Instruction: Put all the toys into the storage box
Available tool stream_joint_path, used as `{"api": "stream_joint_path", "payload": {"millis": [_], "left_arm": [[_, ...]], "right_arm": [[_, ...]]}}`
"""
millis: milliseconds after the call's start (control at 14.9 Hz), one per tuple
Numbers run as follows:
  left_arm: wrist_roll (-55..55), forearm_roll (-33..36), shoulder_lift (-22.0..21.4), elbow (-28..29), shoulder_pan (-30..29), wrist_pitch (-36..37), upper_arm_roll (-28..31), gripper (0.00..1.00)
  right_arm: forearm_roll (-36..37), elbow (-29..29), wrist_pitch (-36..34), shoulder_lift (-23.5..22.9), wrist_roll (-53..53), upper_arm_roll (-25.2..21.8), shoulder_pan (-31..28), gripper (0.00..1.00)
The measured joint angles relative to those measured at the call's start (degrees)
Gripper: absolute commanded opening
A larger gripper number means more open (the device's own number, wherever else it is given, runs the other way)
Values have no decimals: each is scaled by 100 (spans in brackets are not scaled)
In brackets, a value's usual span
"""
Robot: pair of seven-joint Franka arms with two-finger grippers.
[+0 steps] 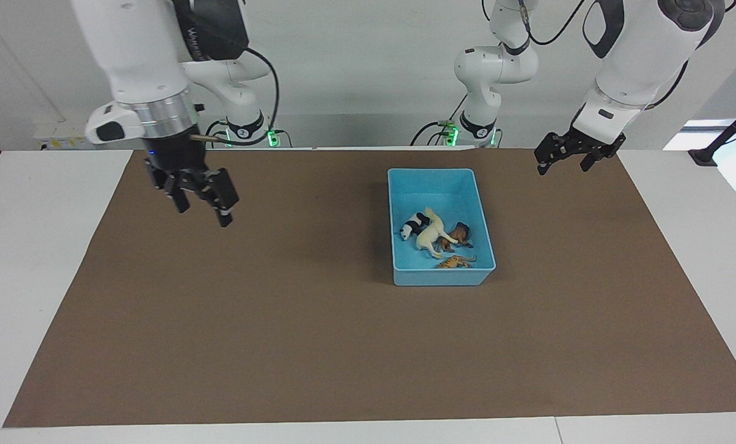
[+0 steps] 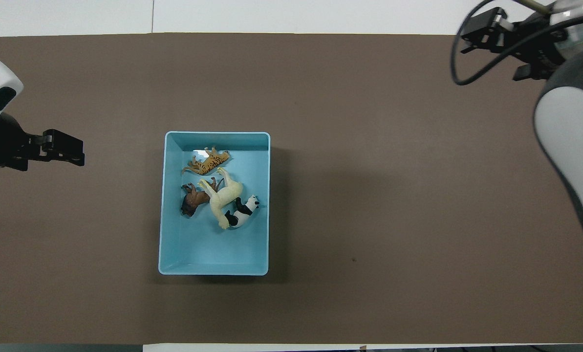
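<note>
At the upper left of the facing view the right end effector hangs above the brown mat, with nothing between its fingers, which stand apart; in the overhead view it shows at the upper right corner of the frame. The counter shows white around the mat's edges. A little right of the frame's centre sits the light blue storage box, resting on the mat toward the left arm's end of the counter; in the overhead view it lies left of centre. All four toys lie inside it. The panda lies against the cream-white horse, which stretches on its side across the middle of the box, and the brown lion lies touching the horse on its other flank. The orange-tan tiger lies on its side alone, near the box wall farthest from the robots. At the upper right of the facing view the left end effector hangs above the mat's edge, fingers spread and empty; the overhead view shows it at the left edge of the frame.
</note>
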State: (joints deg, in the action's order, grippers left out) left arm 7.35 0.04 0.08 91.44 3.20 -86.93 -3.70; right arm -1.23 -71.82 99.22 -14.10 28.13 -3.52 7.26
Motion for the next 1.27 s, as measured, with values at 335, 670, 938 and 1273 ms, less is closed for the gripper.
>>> {"api": "stream_joint_path", "payload": {"millis": [335, 670, 938, 1273], "left_arm": [[0, 0, 0, 0, -1, 0, 1, 100], [0, 0, -1, 0, -1, 0, 1, 100], [0, 0, -1, 0, -1, 0, 1, 100], [0, 0, -1, 1, -1, 0, 1, 100]], "right_arm": [[19, -76, -602, 251, -2339, 1, -864, 100], [18, -444, -1693, 1083, -3366, 3, -1189, 100], [28, -1313, -1848, 1935, -3366, 15, -1188, 100], [55, -1975, -1579, 2037, -3353, -4, -1227, 100]]}}
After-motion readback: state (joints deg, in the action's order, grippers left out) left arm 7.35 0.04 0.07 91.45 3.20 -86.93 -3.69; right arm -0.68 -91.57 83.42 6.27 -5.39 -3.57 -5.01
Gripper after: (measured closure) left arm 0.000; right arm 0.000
